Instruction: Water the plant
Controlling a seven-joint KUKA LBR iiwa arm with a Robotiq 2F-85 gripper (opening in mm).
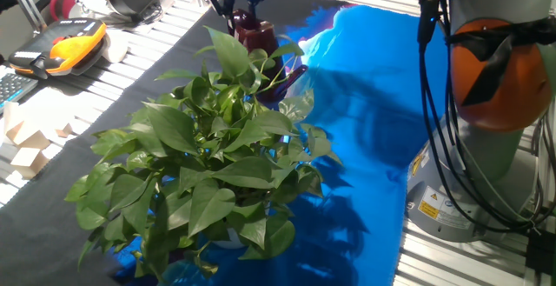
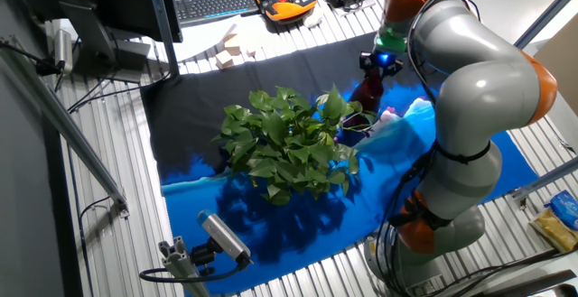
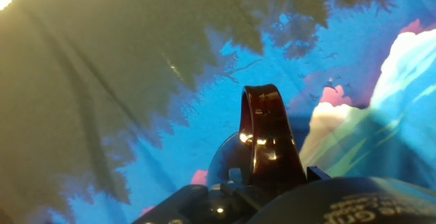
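The plant (image 1: pixel 217 156) is a big bushy houseplant with glossy green heart-shaped leaves, standing on the blue patterned cloth (image 1: pixel 373 121). It also shows in the other fixed view (image 2: pixel 289 143). My gripper (image 1: pixel 243 12) is just behind the plant, part open around the handle of a dark maroon watering can (image 1: pixel 257 39). The can's spout (image 1: pixel 292 79) points right, its tip clear of the leaves. In the other fixed view the gripper (image 2: pixel 376 68) holds the can (image 2: pixel 366 91) at the plant's right side. The hand view shows the can's glossy handle (image 3: pixel 267 135) between my fingers; the plant is out of that view.
The robot base (image 1: pixel 473 147) stands at the right. An orange teach pendant (image 1: pixel 74 38), a keyboard (image 2: pixel 215 4) and wooden blocks (image 1: pixel 26 143) lie along the far table edge. A camera on a stand (image 2: pixel 221 238) sits at the cloth's front edge.
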